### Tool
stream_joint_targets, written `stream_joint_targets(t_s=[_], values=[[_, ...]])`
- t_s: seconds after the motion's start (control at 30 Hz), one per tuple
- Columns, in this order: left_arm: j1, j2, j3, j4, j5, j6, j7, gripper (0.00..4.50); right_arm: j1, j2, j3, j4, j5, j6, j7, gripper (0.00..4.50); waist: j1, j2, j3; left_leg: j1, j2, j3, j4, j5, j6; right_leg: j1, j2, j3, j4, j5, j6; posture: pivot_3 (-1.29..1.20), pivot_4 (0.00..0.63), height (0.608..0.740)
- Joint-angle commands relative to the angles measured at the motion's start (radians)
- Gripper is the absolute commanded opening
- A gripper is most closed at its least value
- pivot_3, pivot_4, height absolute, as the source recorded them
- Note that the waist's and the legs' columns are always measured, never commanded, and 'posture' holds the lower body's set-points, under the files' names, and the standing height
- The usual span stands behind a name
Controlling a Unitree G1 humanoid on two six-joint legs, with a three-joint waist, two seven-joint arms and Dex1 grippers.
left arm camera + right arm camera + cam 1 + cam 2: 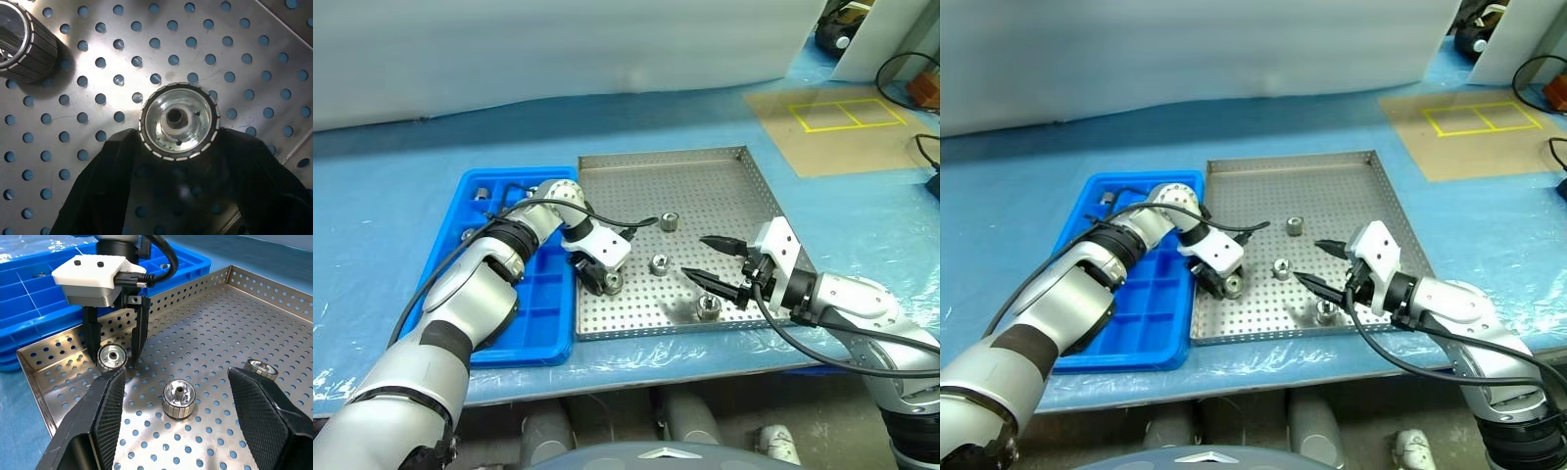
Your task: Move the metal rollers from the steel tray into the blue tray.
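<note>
Right wrist view: left tool (pixel 113 357) straddling one metal roller (pixel 112 356) on the steel tray (pixel 205 328).
Left tool's fingers stand either side of that roller, narrowly parted, at or very near its sides, roller still on the perforated floor near the tray's edge beside the blue tray (pixel 540 323). Right tool (pixel 717 262) part open, holding nothing, above the tray. Rollers in steel tray: four, short, silver, ribbed rims, central hole. Blue tray: at least two small metal pieces in far compartments. Both trays on the blue surface (pixel 401 176).
</note>
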Motion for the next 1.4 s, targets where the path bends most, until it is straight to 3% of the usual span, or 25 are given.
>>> stream_joint_targets(t_s=[0.03,0.57,0.93,1.07,1.27,1.4], values=[[0.028,0.007,0.036,0.021,0.02,0.005,0.009,2.16,-0.017,0.005,0.001,-0.005,-0.006,-0.025,-0.005,3.38,0.0,0.0,0.0,0.0,0.0,0.0,0.0,0.0,0.0,0.0,0.0,0.0,0.0,0.0,0.0,-0.44,0.15,0.74],[0.025,-0.037,0.222,0.01,-0.048,0.131,0.018,2.16,-0.047,0.008,0.036,0.036,-0.025,-0.054,0.013,3.38,0.021,-0.001,0.0,-0.002,0.0,0.0,-0.001,-0.001,0.002,-0.002,-0.001,0.0,-0.002,0.0,-0.001,-0.4,0.15,0.74],[0.082,-0.003,0.185,-0.079,-0.051,0.171,-0.03,2.16,-0.065,0.007,0.046,0.052,-0.034,-0.059,0.026,3.38,0.021,-0.001,0.001,-0.002,0.0,0.0,-0.002,-0.001,0.002,-0.003,-0.001,0.0,-0.003,0.0,-0.001,-0.39,0.15,0.74],[0.099,0.013,0.124,-0.148,-0.143,0.276,-0.03,2.16,-0.054,0.004,0.044,0.048,-0.043,-0.059,0.025,3.38,0.021,-0.001,0.001,-0.002,0.0,0.0,-0.002,-0.002,0.002,-0.003,-0.001,0.0,-0.003,0.0,-0.001,-0.4,0.15,0.74],[0.1,-0.029,0.16,-0.13,-0.135,0.353,-0.023,2.16,-0.045,0.0,0.043,0.046,-0.055,-0.062,0.028,3.38,0.022,-0.001,0.001,-0.003,0.0,0.0,-0.002,-0.002,0.002,-0.004,-0.001,0.0,-0.003,0.0,-0.001,-0.41,0.15,0.74],[0.107,-0.022,0.153,-0.113,-0.103,0.3,-0.03,2.33,-0.041,0.001,0.042,0.046,-0.061,-0.062,0.029,3.38,0.022,-0.001,0.001,-0.003,0.0,0.0,-0.002,-0.002,0.002,-0.004,-0.001,0.0,-0.004,0.0,-0.001,-0.41,0.15,0.74]])
